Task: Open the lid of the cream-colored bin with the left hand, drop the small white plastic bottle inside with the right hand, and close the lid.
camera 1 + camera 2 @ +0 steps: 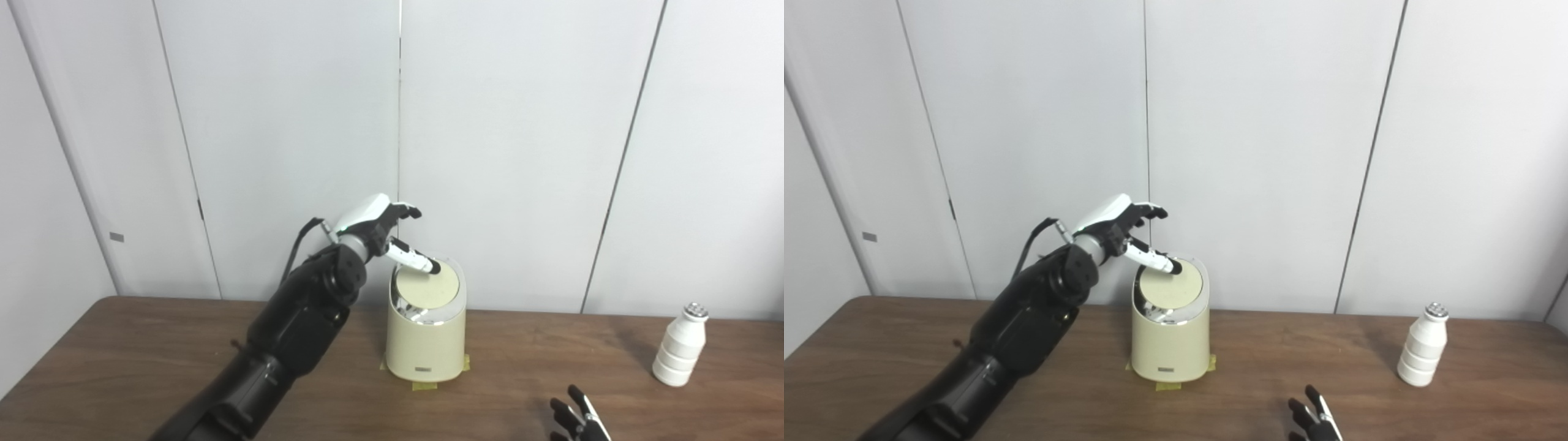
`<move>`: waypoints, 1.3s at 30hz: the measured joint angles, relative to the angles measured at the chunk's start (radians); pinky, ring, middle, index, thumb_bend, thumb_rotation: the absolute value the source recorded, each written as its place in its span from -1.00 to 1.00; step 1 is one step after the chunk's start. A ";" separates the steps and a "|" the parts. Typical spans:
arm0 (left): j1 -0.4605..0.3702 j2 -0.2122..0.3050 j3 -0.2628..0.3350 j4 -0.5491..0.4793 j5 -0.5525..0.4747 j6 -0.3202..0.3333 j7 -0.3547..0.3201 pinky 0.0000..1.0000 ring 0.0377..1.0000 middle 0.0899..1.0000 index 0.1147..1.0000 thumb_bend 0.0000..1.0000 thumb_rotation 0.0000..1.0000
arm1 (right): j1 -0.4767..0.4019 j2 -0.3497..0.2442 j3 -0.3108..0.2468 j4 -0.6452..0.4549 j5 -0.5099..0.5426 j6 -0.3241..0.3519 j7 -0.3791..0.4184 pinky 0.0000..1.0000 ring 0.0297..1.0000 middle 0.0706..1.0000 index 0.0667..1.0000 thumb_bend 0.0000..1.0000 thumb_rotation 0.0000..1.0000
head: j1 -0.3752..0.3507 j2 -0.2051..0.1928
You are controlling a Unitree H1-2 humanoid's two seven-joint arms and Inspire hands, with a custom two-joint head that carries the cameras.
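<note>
The cream-colored bin [425,343] stands on the wooden table [122,355], taped down at its base. Its round lid [427,286] is shut, with dark reflections showing at the front-left of the shiny rim. My left hand [383,228] hovers over the bin with fingers apart, and one extended finger [416,261] presses on the back part of the lid. The small white plastic bottle [680,346] stands upright at the far right of the table. Only the spread fingertips of my right hand [576,422] show at the bottom edge, well short of the bottle and holding nothing.
A white panelled wall [490,153] rises right behind the table. Yellow tape [424,385] marks the bin's spot. Bare wood lies between the bin and the bottle.
</note>
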 measured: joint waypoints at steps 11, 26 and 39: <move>-0.033 0.010 -0.085 0.041 0.091 -0.048 -0.023 0.43 0.71 0.76 0.69 0.86 -0.79 | 0.018 0.038 0.007 -0.029 -0.002 0.021 -0.033 0.82 0.89 0.84 1.00 0.20 1.00 | -0.003 0.022; -0.037 0.044 -0.136 0.011 0.222 -0.135 -0.049 0.45 0.67 0.73 0.73 0.84 -0.85 | 0.025 0.038 0.009 -0.041 0.000 0.037 -0.041 0.82 0.89 0.84 1.00 0.19 1.00 | -0.002 0.038; -0.036 -0.014 -0.139 0.018 0.280 -0.144 -0.024 0.53 0.75 0.78 0.75 0.81 -0.79 | 0.031 0.036 0.016 -0.060 -0.020 0.059 -0.048 0.82 0.92 0.87 1.00 0.19 1.00 | -0.020 0.051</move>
